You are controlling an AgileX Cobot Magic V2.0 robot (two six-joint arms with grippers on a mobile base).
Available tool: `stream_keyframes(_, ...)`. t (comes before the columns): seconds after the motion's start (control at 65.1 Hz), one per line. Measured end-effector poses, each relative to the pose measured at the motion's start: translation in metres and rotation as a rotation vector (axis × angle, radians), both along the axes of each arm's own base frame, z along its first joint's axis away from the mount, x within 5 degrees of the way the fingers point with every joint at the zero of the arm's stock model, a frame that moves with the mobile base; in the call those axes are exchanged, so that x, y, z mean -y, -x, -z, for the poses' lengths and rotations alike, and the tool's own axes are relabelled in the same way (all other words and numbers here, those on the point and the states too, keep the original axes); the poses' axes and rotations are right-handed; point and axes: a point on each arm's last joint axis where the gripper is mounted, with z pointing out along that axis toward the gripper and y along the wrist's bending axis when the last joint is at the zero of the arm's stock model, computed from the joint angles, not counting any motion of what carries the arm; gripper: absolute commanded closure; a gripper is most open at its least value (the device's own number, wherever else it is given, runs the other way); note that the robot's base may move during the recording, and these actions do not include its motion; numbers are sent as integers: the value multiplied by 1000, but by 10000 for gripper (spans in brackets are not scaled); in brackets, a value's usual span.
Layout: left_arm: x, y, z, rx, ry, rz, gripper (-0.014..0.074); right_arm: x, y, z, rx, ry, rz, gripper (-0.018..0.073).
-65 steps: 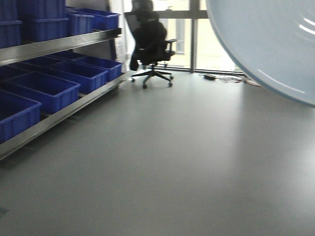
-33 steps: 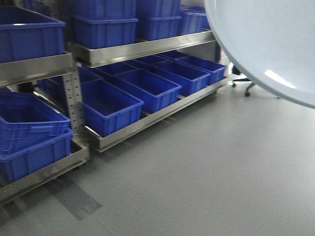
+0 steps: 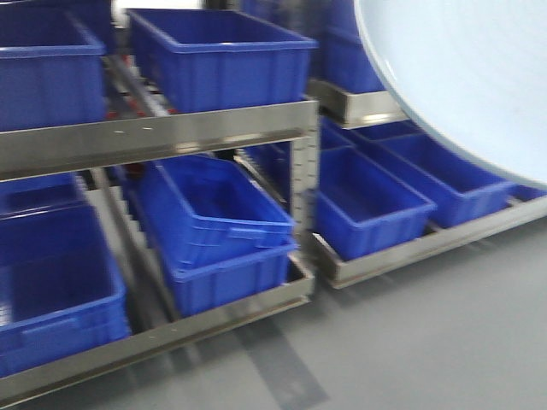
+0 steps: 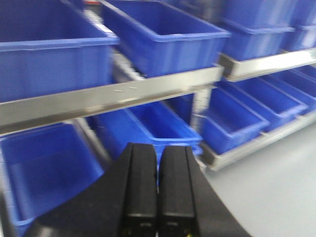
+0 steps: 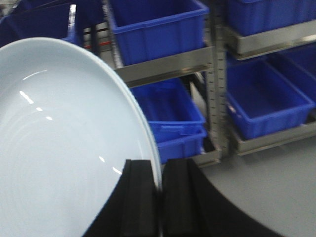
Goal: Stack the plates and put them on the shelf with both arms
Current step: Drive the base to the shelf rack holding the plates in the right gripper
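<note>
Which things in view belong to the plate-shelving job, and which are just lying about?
Job: pale blue-white glossy round plate, rim pinched in the right end effector; brushed stainless-steel shelf racking; left end effector, shut and empty.
Just there: deep blue plastic crates on the racking; grey floor.

Glossy pale blue-white plate (image 5: 64, 148), aloft and aslant (low upturned rim), before the brushed steel shelf (image 3: 171, 137).

Deep blue plastic crates (image 3: 218, 55) in upper and lower rows, one lower crate (image 3: 214, 209) sitting tilted inside another; smooth grey floor (image 3: 427, 342) in front, crossed by a darker band (image 3: 282, 367).
</note>
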Motion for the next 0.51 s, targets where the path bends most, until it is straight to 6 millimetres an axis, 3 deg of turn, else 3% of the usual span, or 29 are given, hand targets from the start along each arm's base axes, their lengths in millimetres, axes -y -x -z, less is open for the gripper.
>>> stream_keyframes(0.507, 0, 0, 0, 0, 0, 0, 514, 0, 0, 0, 0, 0, 0, 511)
